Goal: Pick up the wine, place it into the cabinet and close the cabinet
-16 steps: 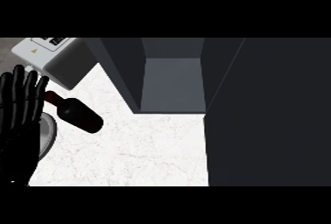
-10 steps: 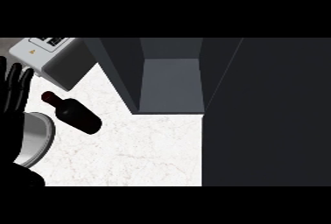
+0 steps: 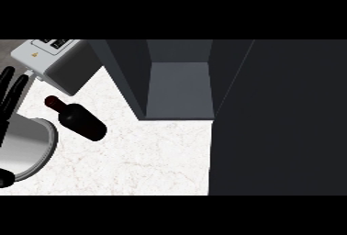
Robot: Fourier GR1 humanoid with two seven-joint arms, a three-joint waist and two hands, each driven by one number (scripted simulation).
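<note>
A dark wine bottle [image 3: 79, 119] stands on the white marble counter [image 3: 149, 160], neck pointing up. To its right stands the open dark grey cabinet [image 3: 177, 89], its inside bare; its open door [image 3: 278, 119] fills the right side of the view. My left hand [image 3: 11, 94] shows at the left edge with straight fingers pointing up, left of the bottle and apart from it. My right hand does not show.
A grey metal pot [image 3: 25, 146] sits at the left edge, just below-left of the bottle. A white appliance [image 3: 55, 62] stands at the top left, behind the bottle.
My left hand has slid left toward the view's edge, uncovering the pot. The bottle and the cabinet door have not moved.
</note>
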